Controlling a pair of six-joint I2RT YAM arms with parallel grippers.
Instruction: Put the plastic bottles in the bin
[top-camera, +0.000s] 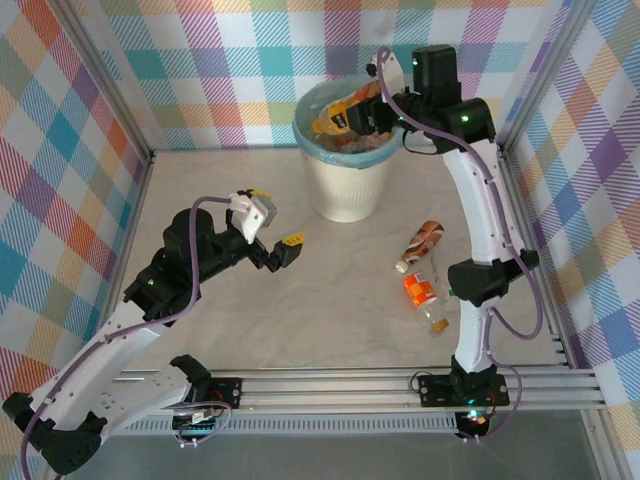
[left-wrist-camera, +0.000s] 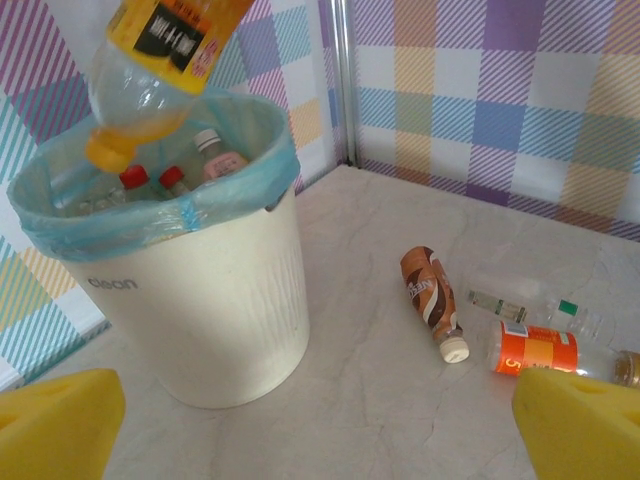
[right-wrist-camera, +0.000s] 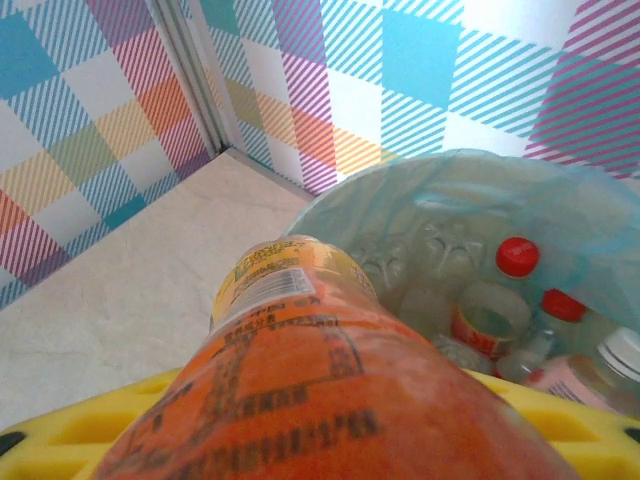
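Observation:
My right gripper (top-camera: 375, 115) is over the bin (top-camera: 345, 190), shut on a clear bottle with a yellow-orange label (top-camera: 338, 115). That bottle (left-wrist-camera: 160, 60) hangs cap down above the teal liner. In the right wrist view the bottle (right-wrist-camera: 300, 340) lies between my yellow fingers (right-wrist-camera: 60, 440), with red-capped bottles (right-wrist-camera: 517, 255) inside the bin (right-wrist-camera: 480, 190) below. My left gripper (top-camera: 272, 222) hovers open over the table, left of the bin. On the table lie a brown bottle (top-camera: 420, 243) and an orange-labelled bottle (top-camera: 420, 288).
In the left wrist view my left gripper (left-wrist-camera: 320, 440) faces the bin (left-wrist-camera: 200, 320), the brown bottle (left-wrist-camera: 430, 295), a clear bottle with a green mark (left-wrist-camera: 530, 305) and the orange-labelled bottle (left-wrist-camera: 535, 352). Checked walls with metal posts (top-camera: 110, 90) enclose the table.

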